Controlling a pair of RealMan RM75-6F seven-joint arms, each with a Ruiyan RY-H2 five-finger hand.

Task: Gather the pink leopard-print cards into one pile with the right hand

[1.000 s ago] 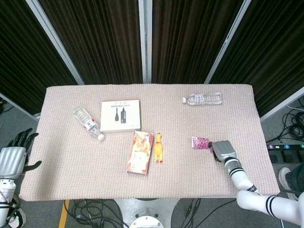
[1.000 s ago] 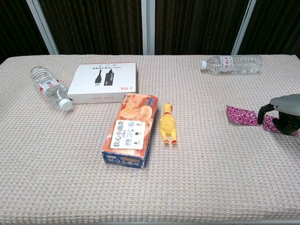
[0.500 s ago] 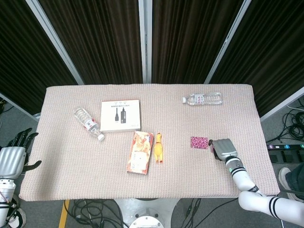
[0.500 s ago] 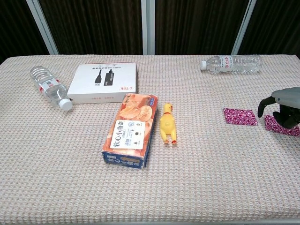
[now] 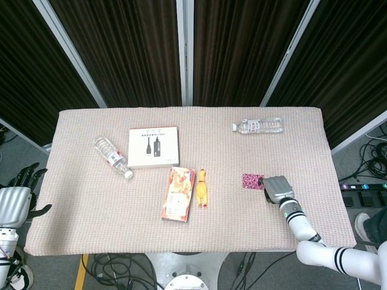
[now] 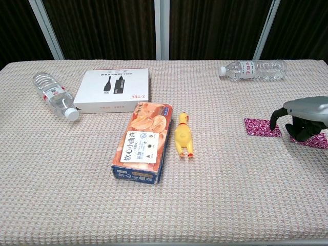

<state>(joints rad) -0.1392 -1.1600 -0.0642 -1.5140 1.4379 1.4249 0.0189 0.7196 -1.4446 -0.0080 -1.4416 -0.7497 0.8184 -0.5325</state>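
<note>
Now right hand (image 6: pixel 302 119) nearer card (image 6: pixel 260 127).

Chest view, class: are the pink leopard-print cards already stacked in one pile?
No: one pink card lies flat left of the right hand, and another card shows separately beneath it.

Grey-backed right hand (image 5: pixel 277 188) with black fingers, white forearm with black bands, silver left hand (image 5: pixel 13 202)

Right hand (image 6: pixel 303 117) palm-down, fingers curled, apparently empty; left hand (image 5: pixel 13 202) spread.
</note>
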